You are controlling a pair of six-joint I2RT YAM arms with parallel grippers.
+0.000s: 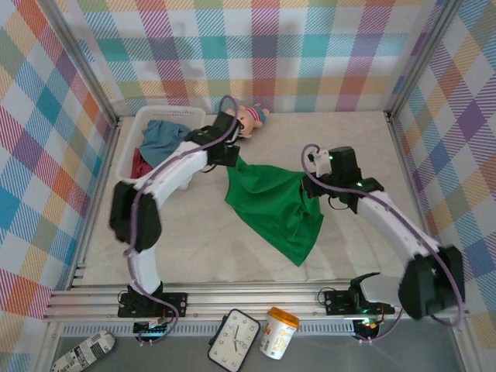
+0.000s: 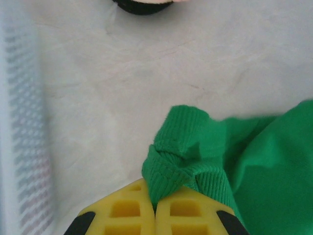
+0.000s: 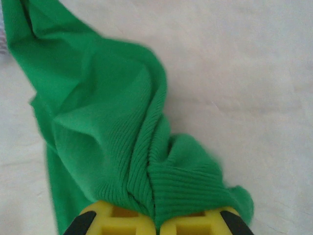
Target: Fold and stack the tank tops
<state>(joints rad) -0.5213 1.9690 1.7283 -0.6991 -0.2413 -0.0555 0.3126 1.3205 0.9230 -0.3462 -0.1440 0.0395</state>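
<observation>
**Green top pinched at both ends, ready to spread**

We grasp the green tank top (image 1: 275,205) with both arms: the left gripper (image 2: 155,210) is clenched on one ribbed edge and the right gripper (image 3: 156,220) on another. The cloth drapes mid-table (image 1: 194,232), trailing toward five o'clock. The blue-grey top (image 1: 161,136) and dark red top (image 1: 139,164) lie in the basket (image 1: 124,159) at ten o'clock. Next, we judge, it needs even tension to lay it flat before folding

Green tank top (image 1: 273,208): ribbed knit, partly spread on the tabletop (image 1: 194,232) mid-scene, narrowing to a point at its near end. One far corner is bunched and pinched in the left jaws, the other in the right jaws. Blue-grey top (image 1: 160,136): crumpled in the white basket (image 1: 122,159), far left. Dark red top (image 1: 139,164): same basket, beside the blue-grey one, mostly hidden.
</observation>
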